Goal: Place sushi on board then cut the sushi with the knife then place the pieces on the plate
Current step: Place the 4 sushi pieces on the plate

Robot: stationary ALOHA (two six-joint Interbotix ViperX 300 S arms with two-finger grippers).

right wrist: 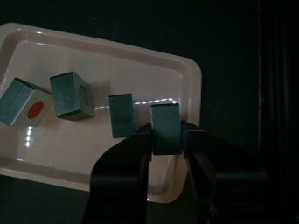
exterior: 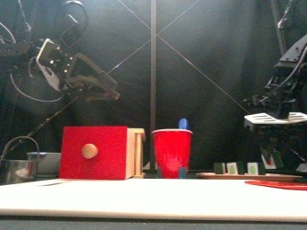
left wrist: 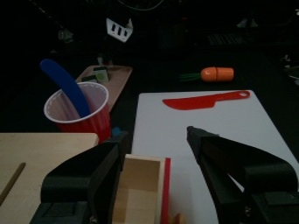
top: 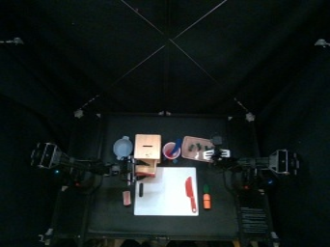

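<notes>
The pink tray [right wrist: 140, 52] [top: 192, 145] holds several dark green sushi pieces [right wrist: 73, 94]. My right gripper [right wrist: 167, 136] [top: 215, 153] is over the tray's right end, jaws closed against one tilted piece [right wrist: 166, 122] that is lifted just off the tray. The white board [top: 165, 191] [left wrist: 211, 131] lies at the table's front with the red knife [top: 191, 192] [left wrist: 205, 101] on it. The blue knife [left wrist: 68, 87] [exterior: 184, 124] stands in the red cup [top: 171, 150] [exterior: 171, 151]. My left gripper [left wrist: 156, 142] [top: 130, 174] hangs open and empty above the wooden box's [left wrist: 138, 188] front corner.
The wooden box with its red drawer front [exterior: 96, 153] [top: 149, 150] stands at the back left, beside the blue-grey bowl [top: 123, 147] [exterior: 30, 166]. An orange toy food [left wrist: 216, 73] [top: 206, 201] lies right of the board. A small metal basket stands left of it.
</notes>
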